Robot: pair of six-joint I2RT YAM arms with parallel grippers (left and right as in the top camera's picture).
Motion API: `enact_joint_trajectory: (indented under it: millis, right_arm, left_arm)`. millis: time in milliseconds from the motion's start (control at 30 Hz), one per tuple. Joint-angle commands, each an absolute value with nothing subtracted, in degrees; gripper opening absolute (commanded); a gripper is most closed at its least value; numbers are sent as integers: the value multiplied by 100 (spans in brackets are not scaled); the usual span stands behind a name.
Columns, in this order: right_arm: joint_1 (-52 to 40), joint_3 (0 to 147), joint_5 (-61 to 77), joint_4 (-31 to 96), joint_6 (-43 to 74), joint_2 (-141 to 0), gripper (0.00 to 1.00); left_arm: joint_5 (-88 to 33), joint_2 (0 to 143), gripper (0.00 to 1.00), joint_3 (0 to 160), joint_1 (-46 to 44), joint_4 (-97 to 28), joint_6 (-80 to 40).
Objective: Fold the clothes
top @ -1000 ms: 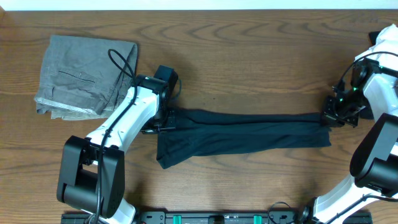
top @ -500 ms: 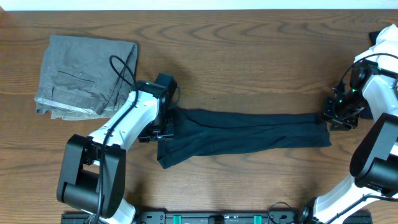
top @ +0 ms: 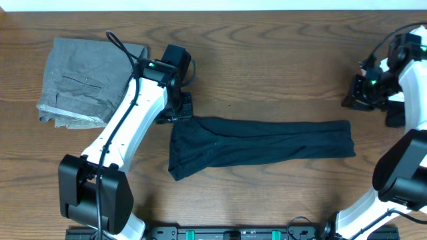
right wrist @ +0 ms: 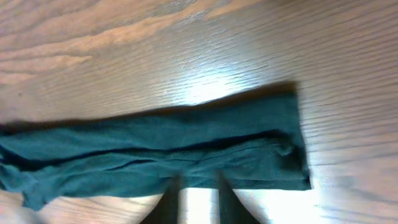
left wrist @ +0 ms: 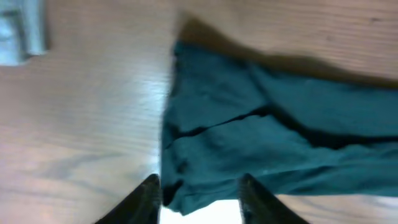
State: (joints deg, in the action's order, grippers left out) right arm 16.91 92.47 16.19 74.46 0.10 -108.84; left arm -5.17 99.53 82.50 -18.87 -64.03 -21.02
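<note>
The black garment lies flat across the middle of the table, folded lengthwise into one long strip. Its right end is squared off, its left end wider and a little rumpled. Laid out straight like this, it looks ready for the crosswise folds, with each short end within reach of one arm. The grey trousers sit well apart at the far left corner, folded into a neat block, which reads as the place for finished pieces.

Neither arm holds any cloth. The left gripper hangs over the strip's left end, jaws standing apart with only fabric and wood showing between them. The right gripper has its fingers drawn almost together and empty; it sits just beyond the strip's right end, toward the far side of the table.

The left arm reaches diagonally from its base at the near edge, forearm long and nearly straight, wrist tipped down at the cloth. The right arm bends more sharply (its elbow is out past the table's right side) and its wrist looks back at the whole strip. My judgement: lengthwise fold done, short folds to come.
</note>
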Motion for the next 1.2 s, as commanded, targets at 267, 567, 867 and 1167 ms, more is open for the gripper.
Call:
enact_joint_trajectory:
  millis: [267,567,867,1167]
  right_arm:
    - [1258,7561,1463,6189,19,-10840,1]
    - [1155,6692,1347,5203,21,-10840,1]
    - [1155,6431,1350,4884,21,-10842,1]
    - [1155,6257,1197,4532,93,-10857,1]
  left_arm:
    - [-1098,10403,36,7306,-2023,-6049,-2141]
    - [-1094,10829,36,7168,-2023,-6005,-2154]
    - [-1094,11316,37,7168,-2023,-5760,-2156]
    - [-790,11631,35,7170,-2016,-5422,-2154]
